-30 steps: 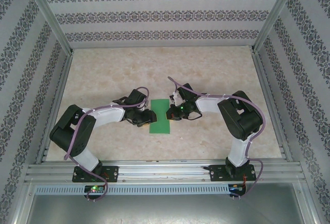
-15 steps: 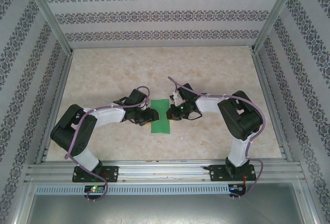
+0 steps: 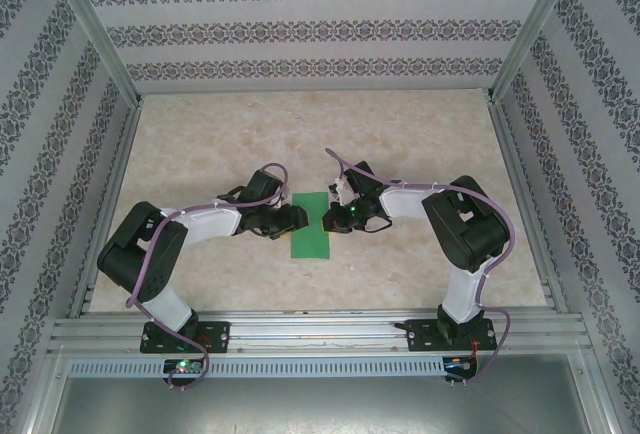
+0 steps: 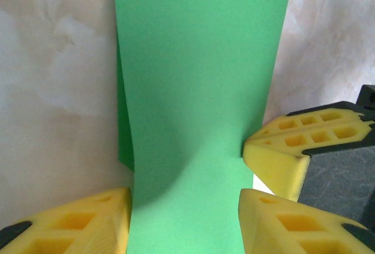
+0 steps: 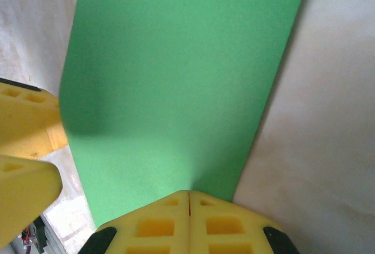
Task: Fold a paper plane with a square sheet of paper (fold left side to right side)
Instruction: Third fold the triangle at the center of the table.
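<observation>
The left end effector [image 3: 292,220] is seen in the middle of the top view, just left of the square sheet of paper [image 3: 312,226]. In the left wrist view its two yellow fingers [image 4: 76,225] are set about half way apart at the bottom of the frame. The green paper runs up between them and fills the gap. It cannot be told whether the paper is squeezed or only straddled. A soft bump and a shadow are seen in the paper near these fingers, and a second green layer peeks out at the left edge. The right end effector [image 3: 335,220] is seen just right of the paper in the top view. In the right wrist view its fingers [image 5: 152,227] are pressed tight together at the bottom of the frame, and their tip is placed on the near edge of the paper. It cannot be told whether any paper is pinched between them. The paper is laid flat on the desk [image 3: 400,134] between the two end effectors, as a tall narrow green strip in the middle of the frame. The desk is pale beige with a marble look. It is closed in by walls [image 3: 300,29] with dark patterned stripes on white, and by metal posts at the corners. A metal rail [image 3: 320,332] is seen along the bottom, where both arms are bolted.
</observation>
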`<action>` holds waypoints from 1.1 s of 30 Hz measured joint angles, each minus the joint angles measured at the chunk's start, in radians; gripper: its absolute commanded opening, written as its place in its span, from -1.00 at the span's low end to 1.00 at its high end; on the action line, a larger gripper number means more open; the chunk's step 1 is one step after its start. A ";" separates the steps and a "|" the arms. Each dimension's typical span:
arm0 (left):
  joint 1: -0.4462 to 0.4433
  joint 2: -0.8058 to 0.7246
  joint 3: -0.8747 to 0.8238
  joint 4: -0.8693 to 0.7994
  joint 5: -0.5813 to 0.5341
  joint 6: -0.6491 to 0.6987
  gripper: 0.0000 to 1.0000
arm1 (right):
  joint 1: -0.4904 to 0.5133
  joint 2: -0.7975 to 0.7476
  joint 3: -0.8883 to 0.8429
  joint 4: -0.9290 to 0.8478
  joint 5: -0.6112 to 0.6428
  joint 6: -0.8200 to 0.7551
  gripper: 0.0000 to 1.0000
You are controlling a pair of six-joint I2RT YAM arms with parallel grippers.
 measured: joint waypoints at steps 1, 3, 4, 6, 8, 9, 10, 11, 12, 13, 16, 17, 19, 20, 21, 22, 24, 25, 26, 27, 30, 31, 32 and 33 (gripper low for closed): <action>0.002 0.001 0.000 0.000 0.000 0.000 -0.01 | 0.000 0.000 0.001 -0.003 0.000 -0.002 -1.00; 0.008 0.004 0.000 0.000 0.000 0.003 0.00 | 0.000 0.000 0.004 -0.010 0.002 -0.006 -1.00; 0.008 0.005 0.000 0.000 0.000 0.004 -0.01 | 0.000 0.000 0.004 -0.010 0.003 -0.009 -1.00; 0.012 0.008 0.000 0.000 0.002 0.005 -0.02 | 0.000 0.000 0.004 -0.011 0.003 -0.014 -1.00; 0.015 0.009 0.001 0.001 0.008 0.007 -0.06 | 0.000 0.000 0.006 -0.014 0.003 -0.016 -1.00; 0.016 0.010 0.001 0.001 0.008 0.008 -0.09 | 0.000 0.000 0.006 -0.015 0.003 -0.017 -1.00; 0.016 0.011 0.000 0.002 0.011 0.008 -0.12 | 0.000 0.000 0.006 -0.016 0.003 -0.017 -1.00; 0.017 0.011 0.001 0.003 0.013 0.008 -0.14 | 0.000 0.000 0.007 -0.018 0.003 -0.017 -1.00; 0.018 0.012 0.001 0.003 0.015 0.008 -0.17 | 0.000 0.000 0.007 -0.018 0.004 -0.017 -1.00; 0.019 0.012 0.001 0.003 0.016 0.008 -0.21 | 0.000 0.000 0.008 -0.019 0.004 -0.017 -1.00; 0.021 0.012 0.001 0.004 0.016 0.008 -0.30 | 0.000 0.000 0.009 -0.022 0.004 -0.020 -1.00; 0.021 0.012 0.001 0.004 0.018 0.008 -0.31 | 0.000 0.000 0.009 -0.023 0.005 -0.020 -1.00; 0.021 0.012 0.000 0.004 0.018 0.008 -0.36 | 0.000 0.000 0.010 -0.026 0.006 -0.020 -1.00; 0.021 0.012 0.000 0.004 0.018 0.008 -0.40 | 0.000 0.000 0.010 -0.026 0.007 -0.020 -1.00; 0.021 0.012 0.000 0.004 0.018 0.008 -0.45 | 0.000 0.000 0.010 -0.026 0.007 -0.021 -1.00; 0.021 0.012 0.001 0.004 0.018 0.008 -0.50 | 0.000 0.000 0.011 -0.027 0.007 -0.021 -1.00; 0.021 0.012 0.000 0.004 0.018 0.008 -0.63 | 0.000 0.000 0.011 -0.029 0.008 -0.021 -1.00; 0.021 0.012 0.001 0.004 0.018 0.009 -0.70 | 0.000 0.000 0.012 -0.030 0.008 -0.021 -1.00; 0.021 0.012 0.000 0.004 0.019 0.009 -0.77 | 0.000 0.000 0.013 -0.032 0.008 -0.021 -1.00; 0.021 0.012 0.000 0.004 0.019 0.008 -0.84 | 0.000 0.000 0.013 -0.033 0.008 -0.021 -1.00; 0.021 0.012 0.001 0.004 0.031 0.003 -0.93 | 0.000 0.000 0.017 -0.037 0.011 -0.024 -0.87; 0.021 0.012 0.001 0.005 0.034 0.002 -0.95 | 0.000 -0.001 0.017 -0.038 0.012 -0.024 -0.80; 0.021 0.012 0.000 0.006 0.037 -0.001 -0.98 | 0.000 -0.002 0.017 -0.039 0.017 -0.026 -0.70; 0.021 0.012 0.000 0.010 0.040 -0.005 -1.00 | 0.000 -0.006 0.017 -0.042 0.026 -0.031 -0.63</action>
